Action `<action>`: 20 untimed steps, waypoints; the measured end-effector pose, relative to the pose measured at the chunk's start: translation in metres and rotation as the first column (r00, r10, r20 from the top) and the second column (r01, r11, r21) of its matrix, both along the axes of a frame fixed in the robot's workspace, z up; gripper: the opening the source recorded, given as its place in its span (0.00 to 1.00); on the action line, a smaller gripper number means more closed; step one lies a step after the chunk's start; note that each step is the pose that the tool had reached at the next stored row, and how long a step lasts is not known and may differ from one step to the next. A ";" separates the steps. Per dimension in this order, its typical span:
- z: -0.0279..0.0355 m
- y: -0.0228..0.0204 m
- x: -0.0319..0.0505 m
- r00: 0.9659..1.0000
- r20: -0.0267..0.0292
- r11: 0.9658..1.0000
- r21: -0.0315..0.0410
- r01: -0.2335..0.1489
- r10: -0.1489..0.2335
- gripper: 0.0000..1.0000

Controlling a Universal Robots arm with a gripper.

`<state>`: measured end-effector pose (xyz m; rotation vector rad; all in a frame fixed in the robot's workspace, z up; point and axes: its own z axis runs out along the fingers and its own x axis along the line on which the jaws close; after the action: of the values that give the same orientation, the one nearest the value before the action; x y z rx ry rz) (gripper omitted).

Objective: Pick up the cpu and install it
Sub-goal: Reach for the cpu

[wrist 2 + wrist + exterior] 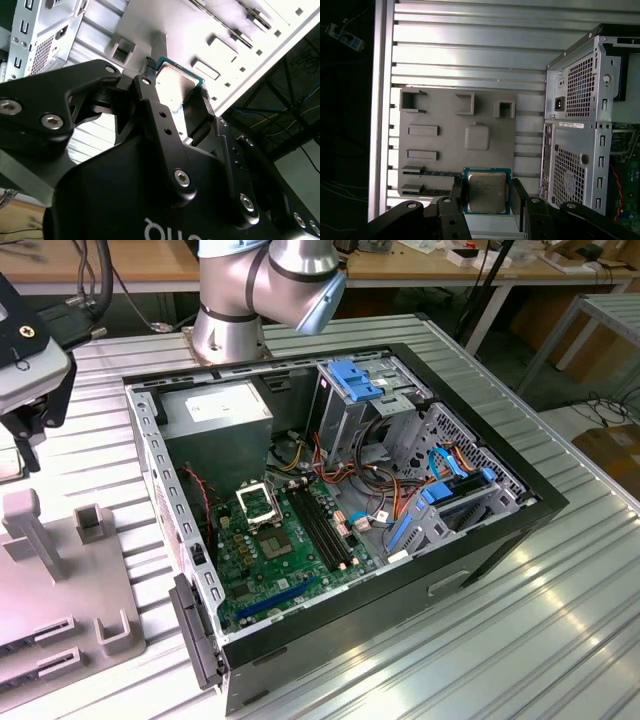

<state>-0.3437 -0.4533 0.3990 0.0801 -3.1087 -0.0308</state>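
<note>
My gripper (487, 199) is closed down to the width of the cpu (486, 190), with one finger (156, 107) pressed on each of two opposite edges, so the chip sits clamped between them with its silver-grey top and thin green rim facing the first wrist camera. I hold it over the grey fixture tray (451, 150), which lies on the slatted metal table (470, 50) and carries raised blocks, U-shaped holders and shallow slots. Just beside the tray stands the open computer case (540, 505), lying on its side. Its perforated rear panel (580, 95) faces my wrist, and the case wall stands between me and the motherboard (290, 560), where the silver socket frame (258, 503) sits among cables, memory slots and blue drive brackets. The chip is clear of the tray, not resting on it. In the exterior view my wrist is cut off at the picture's left edge.
</note>
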 end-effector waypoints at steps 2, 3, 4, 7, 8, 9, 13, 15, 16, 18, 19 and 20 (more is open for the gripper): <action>0.0000 0.0000 0.0012 1.000 0.000 1.000 0.000 0.000 0.000 0.47; 0.0000 0.0000 0.0017 1.000 0.000 1.000 0.000 0.000 0.000 0.47; 0.0000 0.0000 0.0023 1.000 0.000 1.000 0.000 0.000 0.000 0.47; 0.0000 0.0000 0.0054 1.000 0.000 1.000 0.000 0.000 0.000 0.47; 0.0000 0.0000 0.0067 1.000 0.000 1.000 0.000 0.000 0.000 0.47; 0.0000 0.0000 0.0076 1.000 0.000 1.000 0.000 0.000 0.000 0.47; 0.0000 0.0000 0.0117 1.000 0.000 1.000 0.000 0.000 0.000 0.47; 0.0000 0.0000 0.0125 1.000 0.000 1.000 0.000 0.000 0.000 0.47; 0.0000 0.0000 0.0132 1.000 0.000 1.000 0.000 0.000 0.000 0.47; 0.0000 0.0000 0.0160 1.000 0.000 1.000 0.000 0.000 0.000 0.47; 0.0000 0.0000 0.0167 1.000 0.000 1.000 0.000 0.000 0.000 0.47; 0.0000 0.0000 0.0178 1.000 0.000 1.000 0.000 0.000 0.000 0.47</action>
<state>-0.3259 -0.4533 0.3990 0.0801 -3.1086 -0.0308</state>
